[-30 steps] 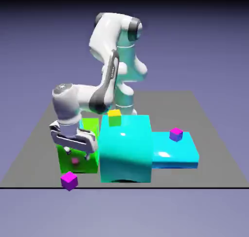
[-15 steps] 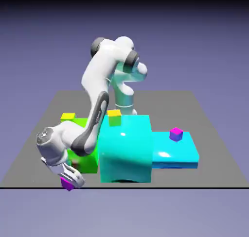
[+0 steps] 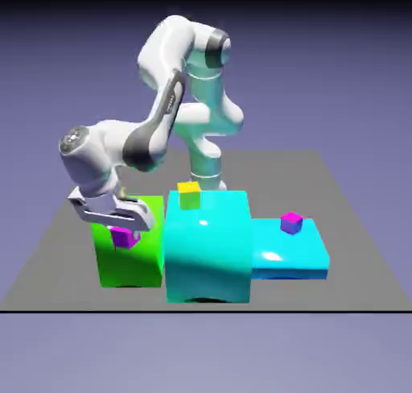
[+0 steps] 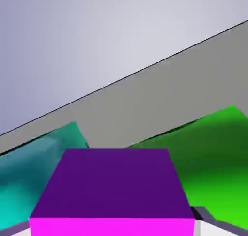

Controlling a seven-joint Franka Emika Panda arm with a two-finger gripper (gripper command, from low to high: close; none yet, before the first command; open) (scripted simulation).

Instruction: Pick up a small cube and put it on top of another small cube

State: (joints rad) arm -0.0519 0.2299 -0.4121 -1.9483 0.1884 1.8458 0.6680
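Now gripper [image 3: 122,237] grips small cube [image 3: 123,237] above green block [image 3: 133,262]

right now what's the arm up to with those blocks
The white arm has its fingers shut on a small magenta cube and holds it in the air in front of the green block. In the hand view the cube fills the space between the fingers. The other magenta cube sits on the low cyan block at the exterior view's right, so the stacking is not yet done. A yellow cube rests on the tall cyan block.
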